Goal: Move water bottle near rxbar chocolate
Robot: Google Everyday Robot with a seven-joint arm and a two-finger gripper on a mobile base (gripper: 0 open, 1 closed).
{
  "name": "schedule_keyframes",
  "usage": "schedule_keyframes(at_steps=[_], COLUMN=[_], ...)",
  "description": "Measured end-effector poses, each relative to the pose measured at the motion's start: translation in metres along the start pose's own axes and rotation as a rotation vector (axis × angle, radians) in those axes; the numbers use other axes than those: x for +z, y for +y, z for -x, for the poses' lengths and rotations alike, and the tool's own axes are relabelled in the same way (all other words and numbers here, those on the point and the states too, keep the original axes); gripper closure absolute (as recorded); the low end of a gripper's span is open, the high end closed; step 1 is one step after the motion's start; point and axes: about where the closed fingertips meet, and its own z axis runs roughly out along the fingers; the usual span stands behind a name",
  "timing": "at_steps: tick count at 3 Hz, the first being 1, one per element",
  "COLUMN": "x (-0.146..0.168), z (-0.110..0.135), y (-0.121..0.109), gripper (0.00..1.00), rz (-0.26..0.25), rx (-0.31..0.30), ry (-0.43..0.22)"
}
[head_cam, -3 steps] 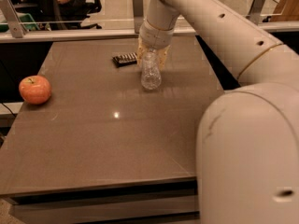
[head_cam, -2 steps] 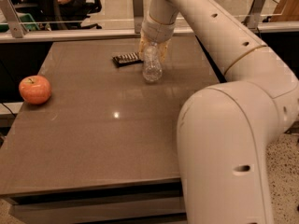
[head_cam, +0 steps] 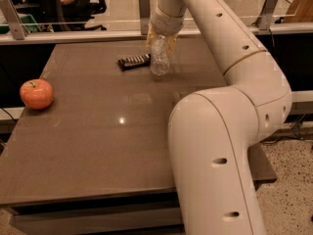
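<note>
The water bottle [head_cam: 159, 58] is clear and crinkled, and stands upright at the far middle of the brown table [head_cam: 107, 146]. My gripper [head_cam: 160, 42] comes down from above and is shut around the bottle's upper part, with a yellowish finger on each side. The bottle's base is at or just above the tabletop. The rxbar chocolate [head_cam: 133, 61], a flat black bar with pale lettering, lies just left of the bottle, with its right end almost touching it.
A red apple [head_cam: 36, 93] sits near the table's left edge. My white arm [head_cam: 220, 146] fills the right foreground and hides the table's right side. A metal rail and glass panel [head_cam: 73, 33] run behind the far edge.
The gripper has carried the bottle a little farther back, closer to the bar's right end. The arm's large link has swung further into the right foreground.
</note>
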Motion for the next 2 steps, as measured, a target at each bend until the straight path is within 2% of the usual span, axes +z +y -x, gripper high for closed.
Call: schedule_keyframes(at_steps=[2], x=[0.026], z=[0.01], y=[-0.002], gripper=[1.0], rz=[0.021], rx=[-0.021], ry=[-0.071])
